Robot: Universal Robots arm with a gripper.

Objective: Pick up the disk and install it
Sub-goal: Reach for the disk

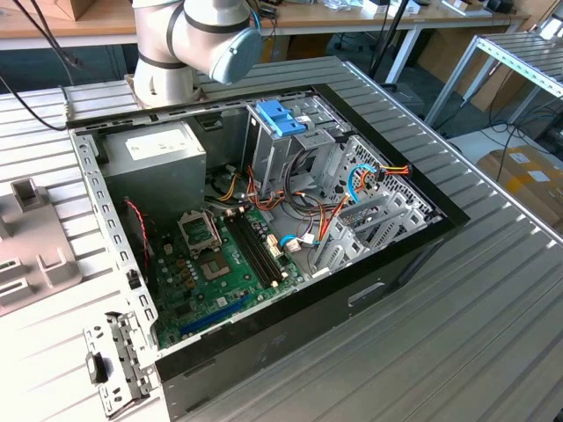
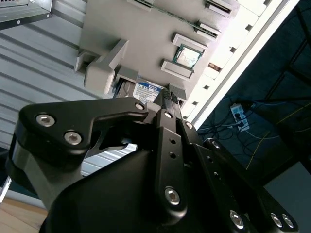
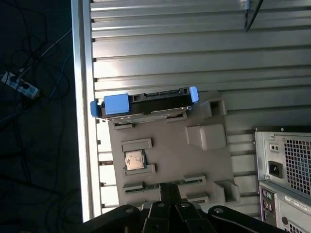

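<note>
Arm (image 1: pixel 189 31): one unit, silver-grey housing, standing at the far side of the scene, toward the exterior view's left. Base (image 1: pixel 158 86): seated flat and upright. The shoulder joint above it lies crosswise, its light-blue end cap (image 1: pixel 239 54) facing the exterior view's right. The upper links pass out of frame at the far edge.

Gripper (image 2: pixel 171 95): black, two-finger type with bolted linkage bars (image 2: pixel 167 160), observed in both wrist views. Fingers (image 3: pixel 165 191) are drawn together, pad against pad, with no gap visible between them. In the first wrist view the linkages sit symmetrical on either side of the finger line. The gripper hangs free in the air
</note>
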